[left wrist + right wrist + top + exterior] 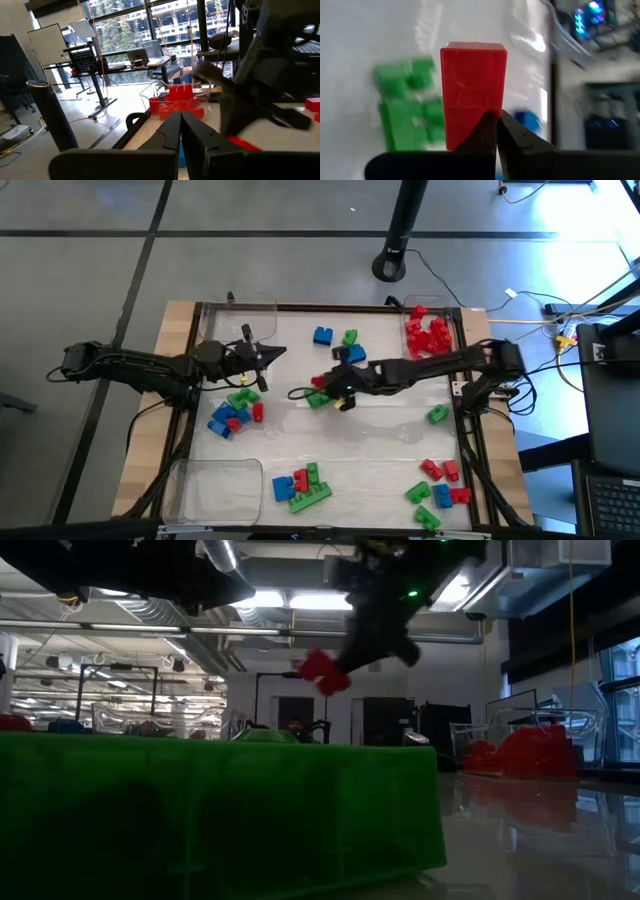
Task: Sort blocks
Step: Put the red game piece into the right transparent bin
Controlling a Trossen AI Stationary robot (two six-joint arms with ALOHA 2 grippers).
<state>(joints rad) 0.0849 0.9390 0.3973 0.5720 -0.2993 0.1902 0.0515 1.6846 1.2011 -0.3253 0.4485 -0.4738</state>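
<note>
Closest in, a big green brick fills the low view's foreground, sitting on the tabletop. Behind and above it hangs the red block, off the surface, pinched in my right tool. The fingers are closed on its lower end, so most of the block sticks out past the tips. From overhead that tool is mid-tabletop, over a green cluster; blue and green singles lie just beyond.

My left tool is shut w/ nothing in it, parked near the mixed pile on its side.

Step in hand, as I read it: carry the red block to the tray of reds at the far right corner. To do it well: grip is only on the end, so move smooth, no jerks, or it may pivot out. Stay high enough to clear the tray wall, get centred over the reds, then lower before letting go, so it doesn't bounce out.
</note>
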